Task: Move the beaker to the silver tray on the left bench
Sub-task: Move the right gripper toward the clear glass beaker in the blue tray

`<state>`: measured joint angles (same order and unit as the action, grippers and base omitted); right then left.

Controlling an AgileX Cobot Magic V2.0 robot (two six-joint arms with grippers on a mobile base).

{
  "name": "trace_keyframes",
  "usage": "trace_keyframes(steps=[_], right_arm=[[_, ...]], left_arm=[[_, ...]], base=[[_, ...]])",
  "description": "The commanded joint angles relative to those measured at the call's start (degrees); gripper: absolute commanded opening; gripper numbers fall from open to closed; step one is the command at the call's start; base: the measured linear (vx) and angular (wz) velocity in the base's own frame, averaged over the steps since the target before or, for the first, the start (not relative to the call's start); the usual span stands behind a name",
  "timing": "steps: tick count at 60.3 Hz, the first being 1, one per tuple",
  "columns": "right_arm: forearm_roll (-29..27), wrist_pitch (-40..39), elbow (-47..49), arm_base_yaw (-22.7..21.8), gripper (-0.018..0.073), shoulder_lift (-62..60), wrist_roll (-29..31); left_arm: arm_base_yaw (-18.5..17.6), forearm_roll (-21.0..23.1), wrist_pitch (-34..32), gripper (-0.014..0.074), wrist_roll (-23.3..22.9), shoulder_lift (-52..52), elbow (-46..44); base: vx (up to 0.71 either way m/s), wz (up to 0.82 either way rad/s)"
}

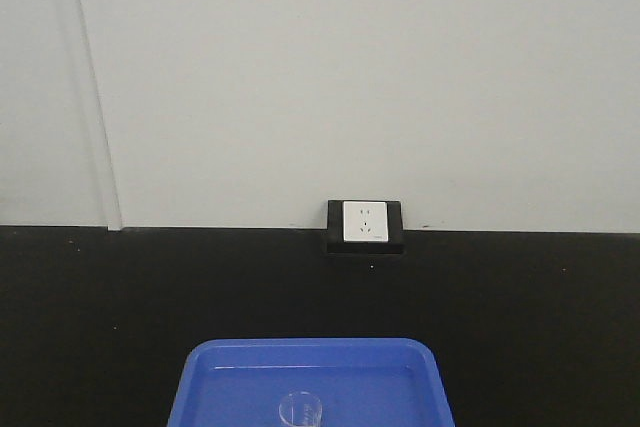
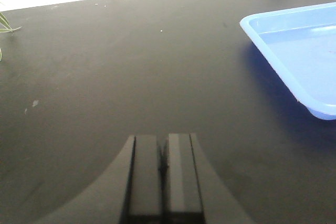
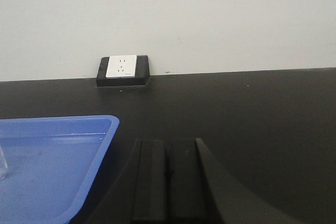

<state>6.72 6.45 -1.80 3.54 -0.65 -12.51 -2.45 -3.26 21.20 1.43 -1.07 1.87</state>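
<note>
A small clear glass beaker (image 1: 300, 412) stands upright in a blue plastic tray (image 1: 200, 387) at the bottom of the front view; a sliver of its glass shows at the left edge of the right wrist view (image 3: 3, 163). My left gripper (image 2: 163, 140) is shut and empty, low over the black countertop (image 2: 131, 66), left of the blue tray (image 2: 273, 40). My right gripper (image 3: 168, 142) is shut and empty, right of the blue tray (image 3: 100, 145). The silver tray is out of view.
A white wall socket in a black frame (image 1: 365, 225) sits at the back of the countertop against a pale wall, also in the right wrist view (image 3: 122, 67). Green leaf tips (image 2: 6, 24) show at the far left of the left wrist view.
</note>
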Motion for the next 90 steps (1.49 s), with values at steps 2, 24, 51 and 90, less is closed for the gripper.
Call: trace_keyframes(steps=[2,24,51,90], right_arm=[[0.2,-4.5,-0.3,-0.2,-0.0011,-0.7,0.2],[0.2,-18.9,1.6,-0.2,-0.0011,-0.6,0.3],[0.4,-21.8,30.4,-0.3,-0.0011,34.9,4.8],[0.2,-23.3,32.7,-0.3,0.0294,53.0,4.7]], left_arm=[[-0.4,0.2,-4.3,0.0001,-0.1,-0.4,1.1],[-0.4,0.2,-4.3,0.0001,-0.1,-0.4,1.1],[-0.4,0.2,-4.3,0.0001,-0.1,-0.4,1.1],[-0.4,0.2,-4.3,0.0001,-0.1,-0.4,1.1]], base=[[0.00,0.00],[0.00,0.00],[0.00,0.00],[0.00,0.00]])
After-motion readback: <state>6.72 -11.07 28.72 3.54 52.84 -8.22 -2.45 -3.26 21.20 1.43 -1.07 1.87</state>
